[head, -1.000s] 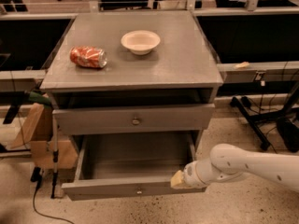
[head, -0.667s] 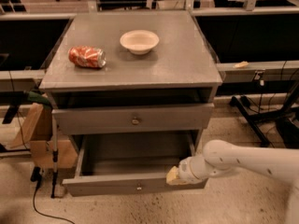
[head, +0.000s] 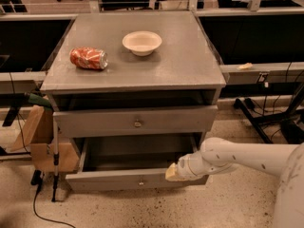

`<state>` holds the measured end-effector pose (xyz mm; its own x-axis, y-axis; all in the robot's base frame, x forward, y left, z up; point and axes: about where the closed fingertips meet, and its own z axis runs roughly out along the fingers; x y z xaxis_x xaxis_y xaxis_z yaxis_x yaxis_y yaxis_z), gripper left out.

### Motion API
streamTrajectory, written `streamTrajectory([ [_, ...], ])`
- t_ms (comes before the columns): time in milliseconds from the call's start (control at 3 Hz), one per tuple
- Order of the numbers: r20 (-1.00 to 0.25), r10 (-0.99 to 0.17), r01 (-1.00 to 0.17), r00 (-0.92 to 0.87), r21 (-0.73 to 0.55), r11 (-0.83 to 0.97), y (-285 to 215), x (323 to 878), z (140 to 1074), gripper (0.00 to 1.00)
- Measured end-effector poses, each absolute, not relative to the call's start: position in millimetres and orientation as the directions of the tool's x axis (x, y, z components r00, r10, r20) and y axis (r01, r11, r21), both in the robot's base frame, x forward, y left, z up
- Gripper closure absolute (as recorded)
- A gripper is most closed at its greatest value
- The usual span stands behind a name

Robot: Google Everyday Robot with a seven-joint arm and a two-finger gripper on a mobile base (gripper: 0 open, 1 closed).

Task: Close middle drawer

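The middle drawer (head: 118,180) juts out; the gripper (head: 173,172) sits at its front's right end. Closing means pushing straight back. Gripper's spread: cannot tell

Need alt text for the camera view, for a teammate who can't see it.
The middle drawer of a grey cabinet stands pulled far out, and the gripper is at its front panel, right of the knob. On the cabinet top sit a crushed red can and a white bowl.
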<state>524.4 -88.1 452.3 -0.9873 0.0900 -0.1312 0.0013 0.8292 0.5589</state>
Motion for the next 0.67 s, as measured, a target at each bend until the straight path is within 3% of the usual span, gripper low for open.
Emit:
streamTrajectory([
  [667, -0.117, 0.127, 0.041, -0.985, 0.556, 0.83, -101.1, 533.6, 429.7, 1.0],
])
